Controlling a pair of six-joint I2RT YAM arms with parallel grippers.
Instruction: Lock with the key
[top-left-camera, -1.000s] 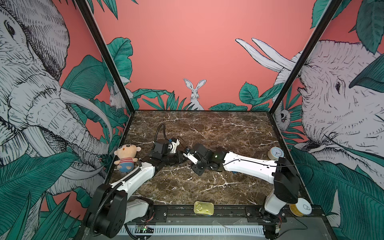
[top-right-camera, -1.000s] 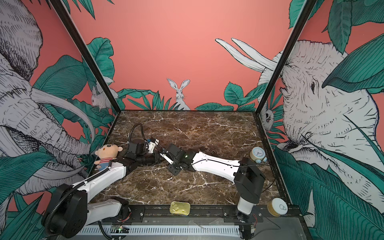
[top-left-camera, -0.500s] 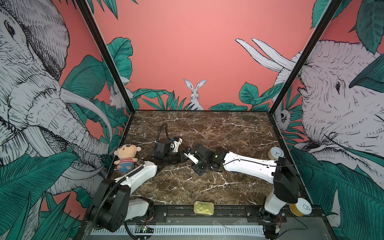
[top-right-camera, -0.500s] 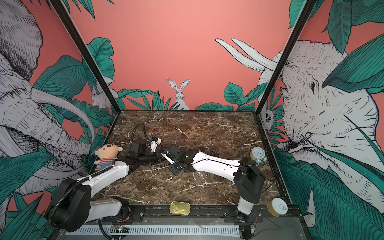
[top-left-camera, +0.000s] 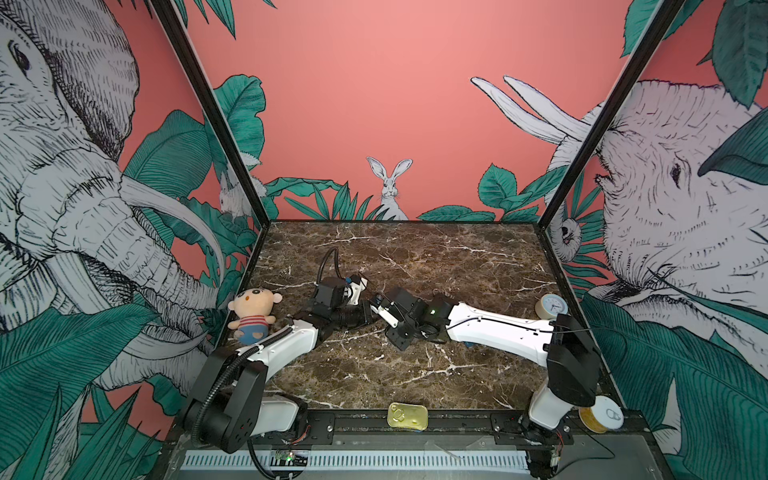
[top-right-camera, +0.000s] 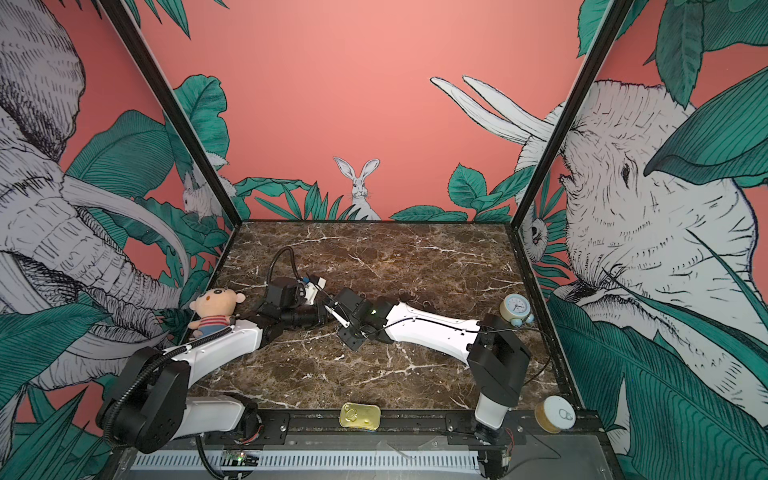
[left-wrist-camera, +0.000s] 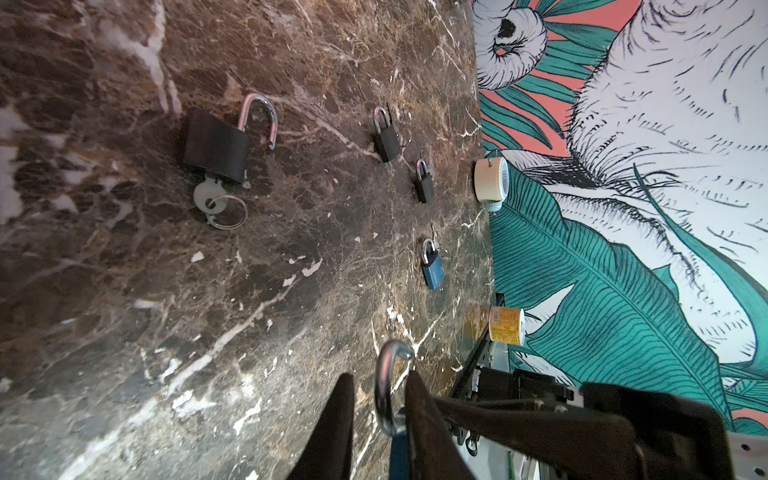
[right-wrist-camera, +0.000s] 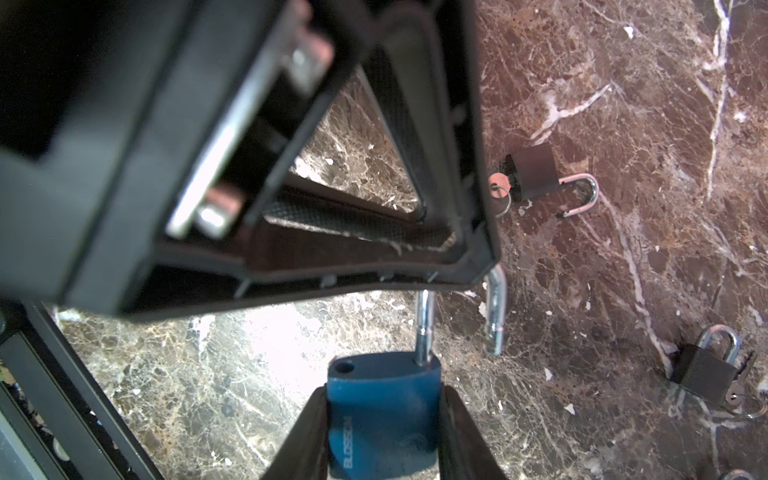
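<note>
The blue metal padlock (right-wrist-camera: 382, 415) sits at the bottom centre of the right wrist view, its body clamped between the two black fingers of the right gripper (right-wrist-camera: 383, 394). Its silver steel shackle (right-wrist-camera: 494, 316) is unlatched: one leg stands in the body, the free end hangs beside it, and the empty hole shows on top.

The left gripper (left-wrist-camera: 379, 374) fills the upper left of that view, its tip over the shackle's bend. In the left wrist view its fingers (left-wrist-camera: 340, 419) straddle the bend at bottom centre. A sliver of marble shows beside one finger, so I cannot tell whether they press on it.

In both top views the two arms meet at the middle of the brown marble-patterned tabletop (top-left-camera: 457, 257).

A black padlock (left-wrist-camera: 214, 145) lies flat in the upper left of the left wrist view, shackle open. A silver key on a wire ring (left-wrist-camera: 208, 198) is in its base.

A flat gold tin with a pull-tab lid (top-left-camera: 407, 415) rests at the bottom centre of a top view, on the front rail. It is sealed, its contents hidden. A yellow round can with a white lid (top-left-camera: 600, 417) stands at the lower right, also closed.
</note>
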